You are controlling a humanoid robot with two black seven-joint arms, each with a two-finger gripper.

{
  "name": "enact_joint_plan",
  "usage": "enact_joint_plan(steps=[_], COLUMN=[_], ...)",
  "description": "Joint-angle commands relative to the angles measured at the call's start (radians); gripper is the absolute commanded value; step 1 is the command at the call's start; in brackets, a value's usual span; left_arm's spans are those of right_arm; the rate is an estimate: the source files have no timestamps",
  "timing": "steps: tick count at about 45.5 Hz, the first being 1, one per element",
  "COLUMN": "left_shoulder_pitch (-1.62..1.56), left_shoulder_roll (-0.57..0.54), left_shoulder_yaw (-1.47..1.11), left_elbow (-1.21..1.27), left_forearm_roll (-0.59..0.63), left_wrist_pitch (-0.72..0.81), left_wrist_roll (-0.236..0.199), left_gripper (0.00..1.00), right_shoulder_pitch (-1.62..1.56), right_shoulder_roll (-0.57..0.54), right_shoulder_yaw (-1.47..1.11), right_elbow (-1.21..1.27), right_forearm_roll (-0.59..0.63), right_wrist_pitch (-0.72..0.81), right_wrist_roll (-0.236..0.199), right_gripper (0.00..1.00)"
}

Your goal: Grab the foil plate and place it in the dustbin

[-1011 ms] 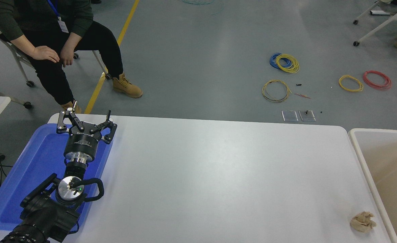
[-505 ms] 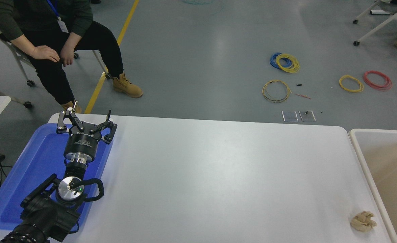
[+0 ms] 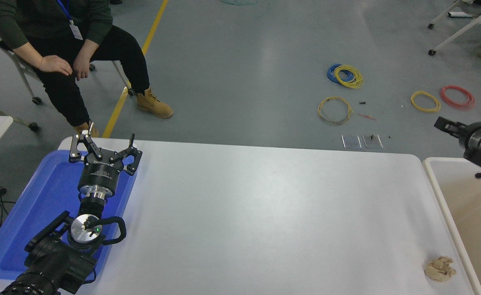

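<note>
Dustbin [image 3: 465, 205] sits at the desk's right end, cream rim touching or just beside the desk [image 3: 265, 213] edge, tan inside visible. Foil plate doesn't show anywhere in the head view; can't tell where it is.

Right tool [image 3: 443, 124] comes in from the right edge, above the bin's far corner, pointing left toward the floor side. Only one dark finger tip and the metal wrist ring are clear; the rest is cut off by the frame edge. Its fingers are apart, and nothing shows between them.

Left tool [image 3: 103, 149] is parked at lower left over the blue tray [image 3: 27, 229], fingers spread wide apart, holding nothing, touching nothing visible. Its arm runs back to the bottom-left corner.

Beige tissue wad [image 3: 439, 269] lies on the desk near the front right corner, just beside the bin rim, well apart from both tools.

Person [image 3: 60, 49] sits on a chair beyond the desk's far left corner, hands resting on lap. Wire coils [image 3: 344, 76] in yellow, blue and red lie on the grey floor beyond the desk.
</note>
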Motion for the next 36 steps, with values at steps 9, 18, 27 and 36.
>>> enact_joint_plan(steps=[9,18,27,36], left_shoulder_pitch=[0.000,0.000,0.000,0.000], left_shoulder_roll=[-0.001,0.001,0.000,0.000], left_shoulder_yaw=[0.000,0.000,0.000,0.000], left_elbow=[0.000,0.000,0.000,0.000], left_forearm_roll=[0.000,0.000,0.000,0.000], left_wrist_pitch=[0.000,0.000,0.000,0.000], left_wrist_roll=[0.000,0.000,0.000,0.000], left_gripper=[1.00,1.00,1.00,1.00], right_shoulder_pitch=[0.350,0.473,0.603,0.675], right_shoulder_roll=[0.043,0.043,0.043,0.041], right_shoulder_yaw=[-0.153,-0.176,-0.206,-0.207], right_elbow=[0.331,0.495,0.654,0.713], right_forearm_roll=[-0.002,-0.002,-0.002,0.000], right_wrist_pitch=[0.320,0.392,0.477,0.527], right_wrist_roll=[-0.003,-0.004,-0.004,-0.004], right_gripper=[1.00,1.00,1.00,1.00])
